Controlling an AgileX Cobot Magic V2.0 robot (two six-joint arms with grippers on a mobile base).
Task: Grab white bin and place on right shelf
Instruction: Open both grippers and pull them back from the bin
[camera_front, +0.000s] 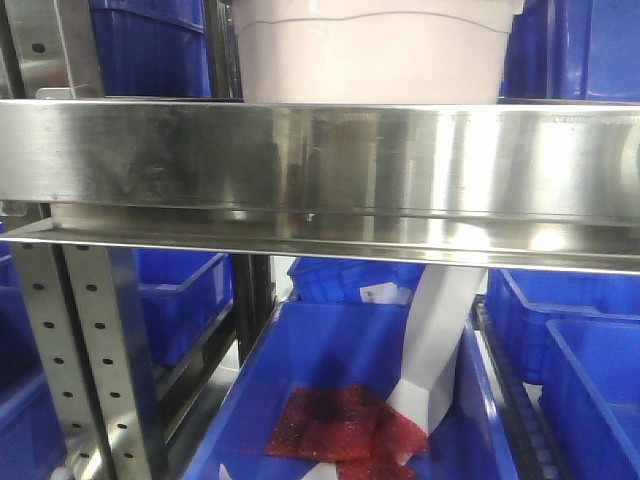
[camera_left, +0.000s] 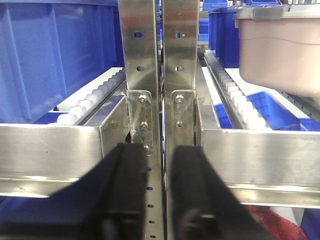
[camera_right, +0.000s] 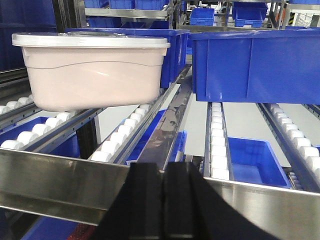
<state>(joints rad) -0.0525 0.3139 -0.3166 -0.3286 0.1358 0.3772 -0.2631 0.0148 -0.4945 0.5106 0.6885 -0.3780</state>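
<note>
The white bin (camera_front: 370, 50), pinkish with a curved ridge and a glossy white lid, rests on the roller tracks of the right shelf (camera_front: 320, 150), just behind its wide steel front rail. In the right wrist view the bin (camera_right: 95, 70) is up and to the left. My right gripper (camera_right: 167, 167) is shut and empty, in front of the rail (camera_right: 60, 180). In the left wrist view the bin (camera_left: 280, 50) is at the upper right. My left gripper (camera_left: 161, 150) is slightly open and empty, facing the perforated uprights (camera_left: 160, 75).
Blue crates stand behind and beside the bin (camera_right: 250, 65) and on the left shelf (camera_left: 55, 55). Below the rail is a blue crate (camera_front: 340, 350) with red mesh pieces (camera_front: 340, 430) and a white sheet (camera_front: 435, 340). White rollers (camera_right: 216, 145) line the lanes.
</note>
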